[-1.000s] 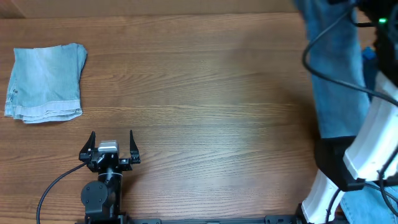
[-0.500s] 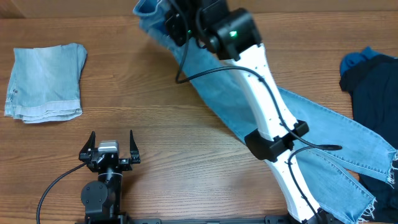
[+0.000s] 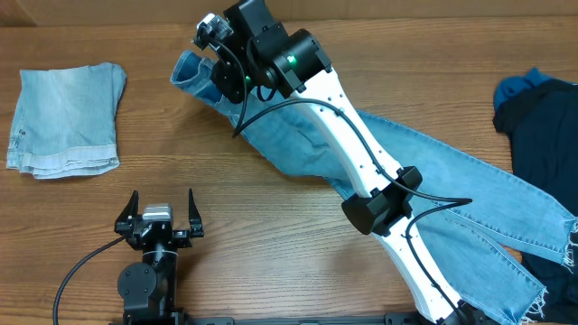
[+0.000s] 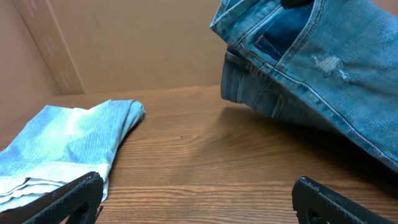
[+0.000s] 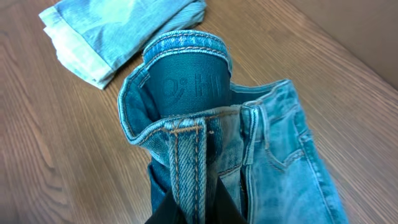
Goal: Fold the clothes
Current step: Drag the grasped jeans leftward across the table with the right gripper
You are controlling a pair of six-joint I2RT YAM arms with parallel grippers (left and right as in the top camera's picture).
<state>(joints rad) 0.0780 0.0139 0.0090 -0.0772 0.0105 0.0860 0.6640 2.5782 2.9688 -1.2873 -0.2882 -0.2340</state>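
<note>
Holding the jeans at the waistband, the right fingers are closed on the denim band at a belt loop. The waist end sits at the far side of the desk, left of centre, and appears raised off the surface.

Long axis: diagonal, from the waist at far left to the frayed hems at near right. The right arm lies over the garment along this same line.

The left fingers stand fully apart and empty, near the front edge. The jeans lie away from them, to the far right. The right arm alone is on the garment.

Open room: bare wood separates the waistband from the folded pale denim piece at far left, and also lies in front of the jeans' middle. At the right edge, a dark garment pile sits just beside the legs. Any straightening pull is therefore judged best directed left.
</note>
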